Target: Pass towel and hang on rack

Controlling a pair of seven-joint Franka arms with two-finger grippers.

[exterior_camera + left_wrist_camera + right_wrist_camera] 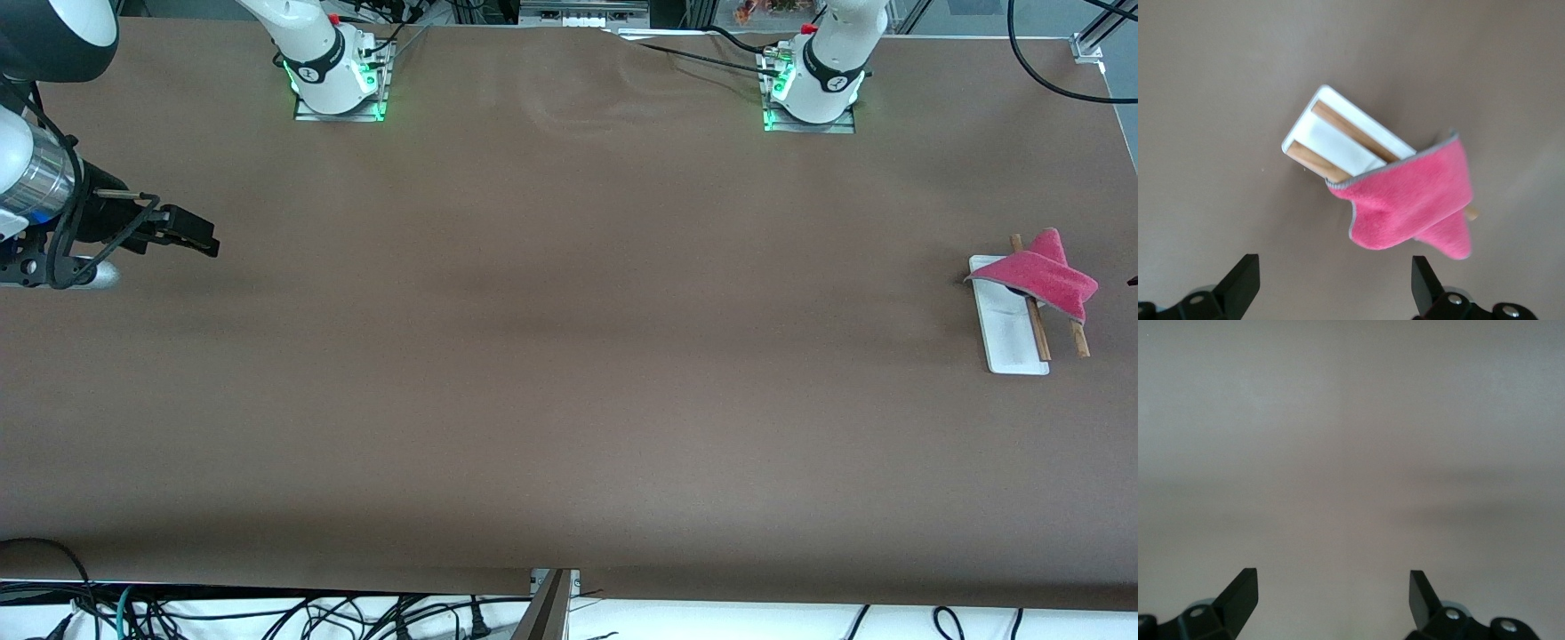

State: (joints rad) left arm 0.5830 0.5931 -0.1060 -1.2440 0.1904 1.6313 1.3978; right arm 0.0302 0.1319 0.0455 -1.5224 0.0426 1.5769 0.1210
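Surface (551, 356): brown, one sheet, bare across the middle between the two ends.
Rack (1009, 333): one, at the left arm's end of the surface; narrow white base with two thin brown wooden rods side by side above it.
Towel (1045, 277): one, pink face up with a grey edge showing, draped over both rods at the end of the rack farther from the front camera; one corner hanging off past the outer rod, the nearer stretch of the rods left uncovered.
Left claw (1331, 283): wide open, holding nothing; both black fingertips (1241, 280) visible in the left wrist view, clear of the cloth; up in the air over the surface just beside the rack and towel, pointing down; no more than a dark speck at the frame edge in the front view.
Right claw (197, 236): wide open and empty in the right wrist view (1331, 597); hanging over bare surface at the right arm's end, well apart from rack and towel; pointing almost straight down, waiting.
Arm bases: two, white with green lights, farthest from the front camera.
In the way: nothing between either claw and the rack.
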